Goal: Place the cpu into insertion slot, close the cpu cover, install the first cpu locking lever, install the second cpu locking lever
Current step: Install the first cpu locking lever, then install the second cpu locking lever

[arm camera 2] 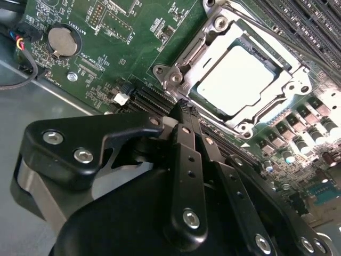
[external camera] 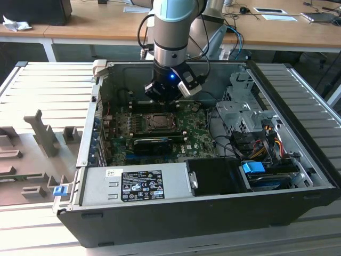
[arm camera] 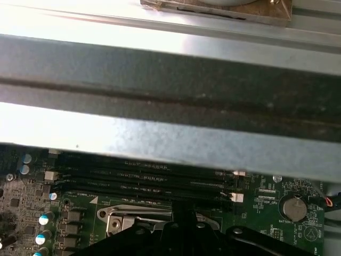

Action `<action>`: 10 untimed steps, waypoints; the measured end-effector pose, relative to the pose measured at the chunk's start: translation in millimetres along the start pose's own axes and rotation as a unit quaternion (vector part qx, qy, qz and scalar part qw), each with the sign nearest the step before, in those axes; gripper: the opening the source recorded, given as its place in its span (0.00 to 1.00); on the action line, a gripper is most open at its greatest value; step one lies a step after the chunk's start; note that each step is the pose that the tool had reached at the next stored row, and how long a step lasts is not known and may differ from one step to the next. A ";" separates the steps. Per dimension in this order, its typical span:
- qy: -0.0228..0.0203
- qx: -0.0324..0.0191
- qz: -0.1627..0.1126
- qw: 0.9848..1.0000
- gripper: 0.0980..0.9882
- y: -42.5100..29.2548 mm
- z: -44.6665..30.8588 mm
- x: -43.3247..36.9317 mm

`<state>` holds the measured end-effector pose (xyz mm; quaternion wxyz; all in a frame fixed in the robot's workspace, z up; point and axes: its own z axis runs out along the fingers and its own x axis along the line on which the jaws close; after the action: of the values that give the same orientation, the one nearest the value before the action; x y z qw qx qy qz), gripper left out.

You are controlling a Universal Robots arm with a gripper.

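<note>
- Hovering over the far part of the green board (external camera: 194,125) inside the open case (external camera: 298,176), gripper (external camera: 162,98) just beyond the slot (external camera: 159,122) in the exterior view.
- Pressed together and holding nothing, black fingers (arm camera 2: 184,133) in the second wrist view, tips just short of the cover (arm camera 2: 242,72).
- Seated in the slot, cpu (arm camera 2: 234,77), pale metal top showing through the cover's square window.
- Lying flat over the cpu, cover, screws at its corners.
- Running beside the slot's far side, black memory slots (arm camera: 144,178) in the first wrist view.
- Sitting on the board well apart from the slot, round coin battery (arm camera 2: 63,38).
- Resting on a slatted grey counter (external camera: 48,80), the case; grey fixtures (external camera: 45,133) at the exterior view's left.
</note>
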<state>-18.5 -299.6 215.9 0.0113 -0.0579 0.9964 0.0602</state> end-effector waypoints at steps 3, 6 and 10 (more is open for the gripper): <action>0.000 0.000 0.000 1.000 0.01 -0.5 -0.1 0.1; 0.000 0.000 0.000 1.000 0.01 -2.2 -0.3 0.2; 0.000 0.000 0.000 1.000 0.01 -4.7 -0.6 0.5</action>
<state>-18.4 -304.3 215.9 0.0112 -0.0580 0.9964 0.0602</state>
